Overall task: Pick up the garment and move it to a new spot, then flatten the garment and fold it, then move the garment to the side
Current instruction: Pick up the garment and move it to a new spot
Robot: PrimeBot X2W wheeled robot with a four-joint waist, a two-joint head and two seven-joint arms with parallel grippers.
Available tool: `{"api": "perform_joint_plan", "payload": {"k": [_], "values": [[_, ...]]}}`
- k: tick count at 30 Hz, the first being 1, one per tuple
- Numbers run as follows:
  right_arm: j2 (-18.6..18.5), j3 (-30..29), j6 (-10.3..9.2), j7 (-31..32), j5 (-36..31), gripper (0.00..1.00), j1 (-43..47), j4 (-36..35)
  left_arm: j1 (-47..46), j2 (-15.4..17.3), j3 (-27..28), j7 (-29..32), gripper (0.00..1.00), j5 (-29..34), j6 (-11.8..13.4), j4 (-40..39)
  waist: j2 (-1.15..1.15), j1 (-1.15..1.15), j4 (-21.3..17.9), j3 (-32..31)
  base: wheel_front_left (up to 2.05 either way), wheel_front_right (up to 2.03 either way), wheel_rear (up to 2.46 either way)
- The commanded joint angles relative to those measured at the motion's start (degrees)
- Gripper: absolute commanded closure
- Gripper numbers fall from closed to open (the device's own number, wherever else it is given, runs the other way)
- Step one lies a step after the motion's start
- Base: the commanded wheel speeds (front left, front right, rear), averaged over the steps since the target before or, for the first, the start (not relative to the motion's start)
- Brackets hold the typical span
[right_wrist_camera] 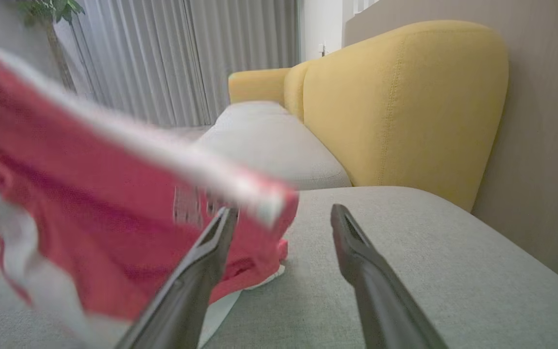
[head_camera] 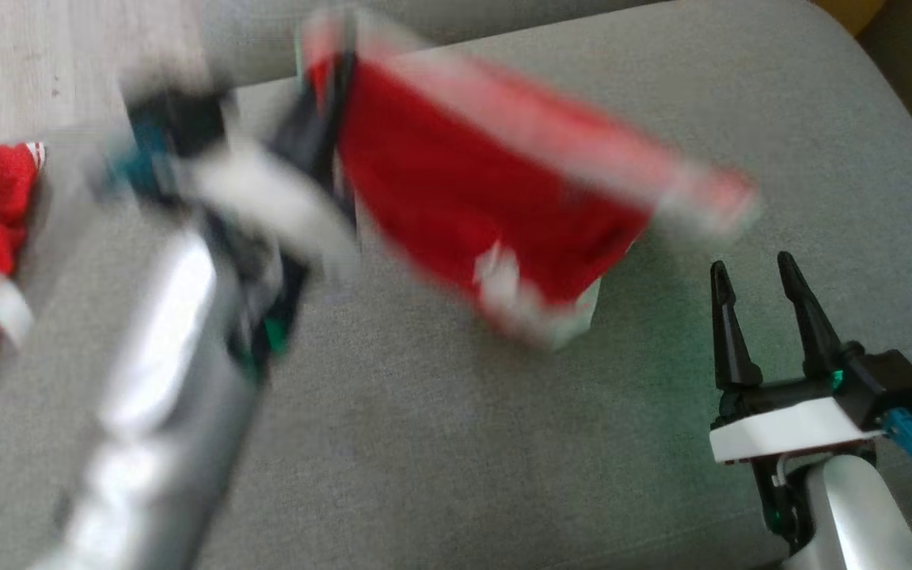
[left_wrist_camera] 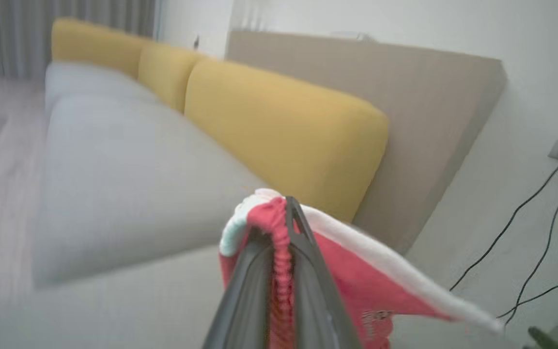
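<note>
Red garment (head_camera: 488, 198) in the clenched left end effector (left_wrist_camera: 286, 213), left of the released right end effector (head_camera: 754, 269).

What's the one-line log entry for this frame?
phase: carry | left gripper: shut on garment, raised over sofa seat | right gripper: open, empty

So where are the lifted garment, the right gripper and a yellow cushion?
garment (head_camera: 464, 186): head view, red middle.
right gripper (head_camera: 752, 265): head view, between fingertips.
cushion (left_wrist_camera: 284, 140): left wrist view, front face.
</note>
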Motion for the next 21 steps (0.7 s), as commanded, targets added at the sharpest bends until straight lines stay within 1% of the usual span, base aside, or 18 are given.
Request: {"api": "perform_joint_plan", "payload": {"k": [1, 4, 5, 8, 13, 18, 19, 20, 21], "values": [[-0.2, 0.8, -0.04, -0.7, 0.4, 0.00, -0.1, -1.8, 3.0, 0.7, 1.8, -2.5, 1.00, -1.1, 0.5, -0.4, 0.00, -0.01, 0.2, 0.8, 0.00, 0.00, 0.00], [-0.2, 0.3, -0.04, -0.7, 0.3, 0.00, -0.4, -1.9, 11.1, -0.3, 2.0, -7.1, 1.00, -2.2, 0.8, 3.0, 0.00, -0.01, 0.3, 1.6, 0.00, 0.00, 0.00], [-0.2, -0.1, -0.04, -0.7, 0.2, 0.00, -0.5, -2.2, 14.9, -1.1, 2.1, -9.8, 1.00, -2.8, 0.9, 5.1, 0.00, -0.01, 0.7, 2.0, 0.00, 0.00, 0.00], [-0.2, -0.4, -0.04, -0.7, 0.0, 0.00, -0.5, -2.3, 18.7, -2.3, 3.4, -13.6, 1.00, -4.2, 1.4, 7.4, 0.00, -0.01, 1.3, 2.3, 0.00, 0.00, 0.00], [-0.2, -0.6, -0.04, -0.7, -0.3, 0.00, -0.5, -2.1, 21.0, -2.5, 3.4, -16.5, 1.00, -4.2, 1.2, 10.4, 0.00, -0.01, 2.5, 2.2, 0.00, 0.00, 0.00], [-0.2, -0.7, -0.04, -0.7, -0.9, 0.00, -0.7, -1.8, 20.7, -2.9, 3.0, -17.5, 1.00, -4.4, 0.8, 11.9, 0.00, -0.01, 3.3, 1.9, 0.00, 0.00, 0.00], [-0.2, -0.6, -0.04, -0.7, -0.9, 0.00, -0.7, -1.6, 20.6, -2.9, 2.7, -17.5, 0.92, -4.4, 0.7, 12.1, 0.00, -0.01, 3.4, 1.9, 0.00, 0.00, 0.00], [-0.2, -0.5, -0.04, -0.7, -1.0, 0.00, -0.8, -1.5, 20.4, -2.9, 2.4, -17.7, 0.70, -4.1, 0.6, 12.2, 0.00, -0.01, 3.5, 1.8, 0.00, 0.00, 0.00], [-0.2, -0.4, -0.04, -0.7, -1.1, 0.00, -0.8, -1.4, 20.4, -2.8, 2.3, -18.1, 0.38, -3.8, 0.6, 12.3, 0.00, -0.01, 3.6, 1.6, 0.00, 0.00, 0.00]]}}
